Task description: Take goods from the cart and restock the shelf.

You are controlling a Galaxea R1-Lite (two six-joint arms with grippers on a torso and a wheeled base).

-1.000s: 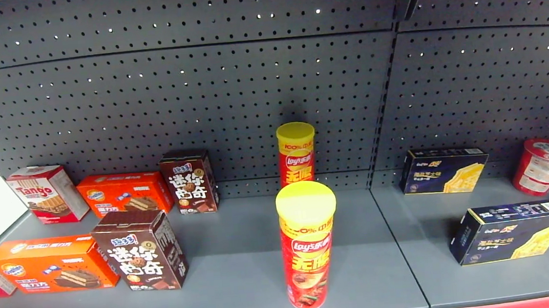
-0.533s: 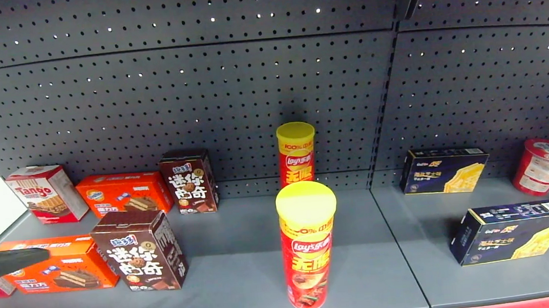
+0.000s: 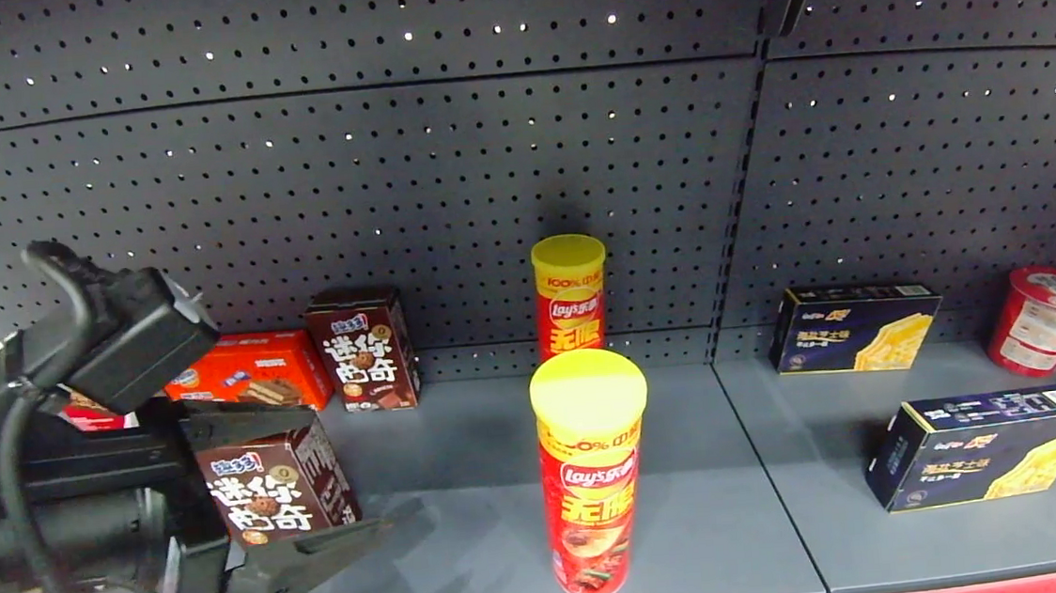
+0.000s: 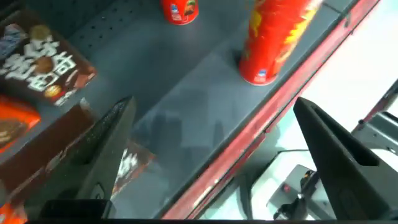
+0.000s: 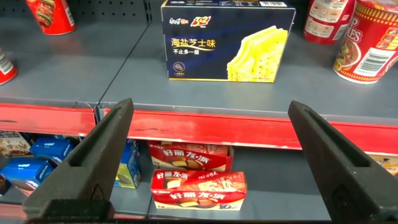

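The left gripper (image 3: pixel 344 469) hovers over the front left corner of the shelf (image 3: pixel 471 527), its fingers spread wide and holding nothing. It is just beside the front brown cookie box (image 3: pixel 275 495); contact cannot be made out. An orange box (image 3: pixel 251 370) lies near the back edge. At mid-shelf a red chips can (image 3: pixel 594 480) stands upright at the front edge, and a second can (image 3: pixel 571 298) stands behind it. The right gripper (image 5: pixel 211 106) is also wide open and empty. It sits before the front edge, facing a dark blue cracker box (image 5: pixel 227 43).
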